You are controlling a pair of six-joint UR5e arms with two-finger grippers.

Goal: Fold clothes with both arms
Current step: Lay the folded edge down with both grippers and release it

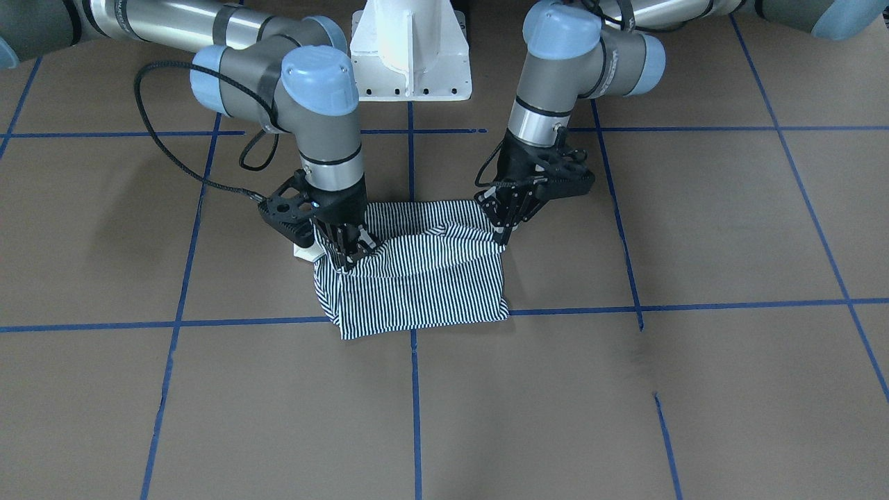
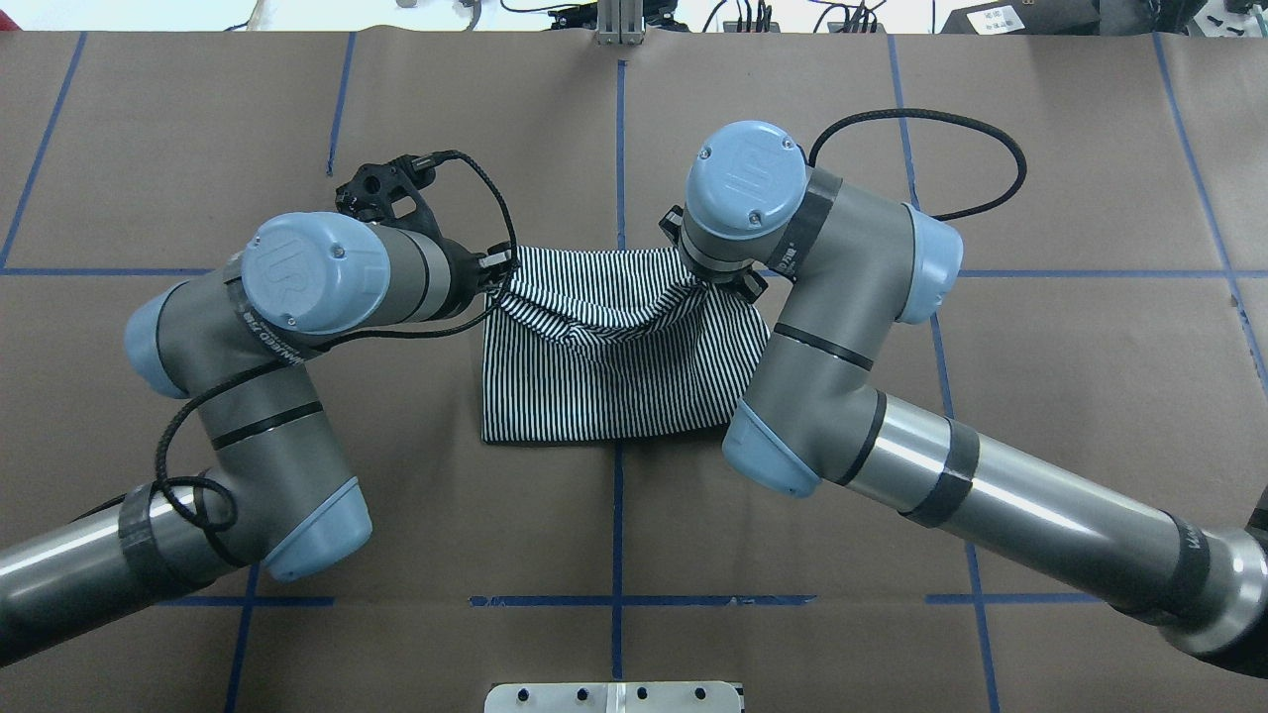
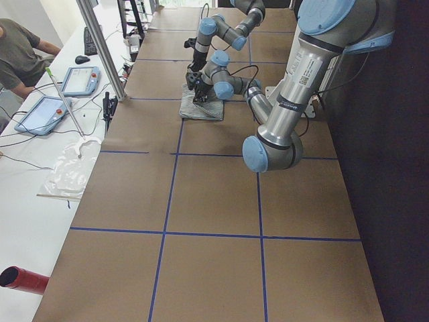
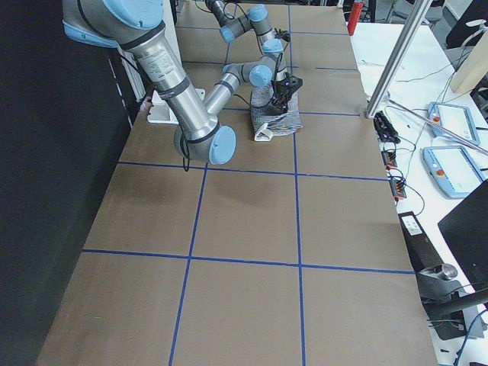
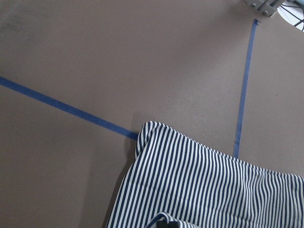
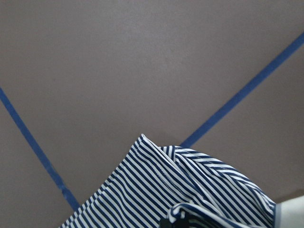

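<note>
The striped polo shirt (image 1: 424,285) lies folded into a rough rectangle at the table's middle (image 2: 614,386). Its upper layer is pulled up into a sagging fold between the two grippers. My left gripper (image 1: 501,236) is shut on the fabric's corner on its side and also shows in the overhead view (image 2: 498,282). My right gripper (image 1: 345,258) is shut on the opposite corner; from overhead its wrist hides it. A bit of cream collar (image 1: 304,253) sticks out beside the right gripper. Both wrist views show striped cloth (image 5: 204,185) (image 6: 156,190) hanging just below the camera.
Brown paper with blue tape lines (image 1: 414,389) covers the table. The white pedestal base (image 1: 410,48) stands behind the shirt. Beyond the table's far edge, a side bench holds tablets (image 3: 74,80), cables and a metal pole (image 3: 100,47), with a seated person (image 3: 17,54).
</note>
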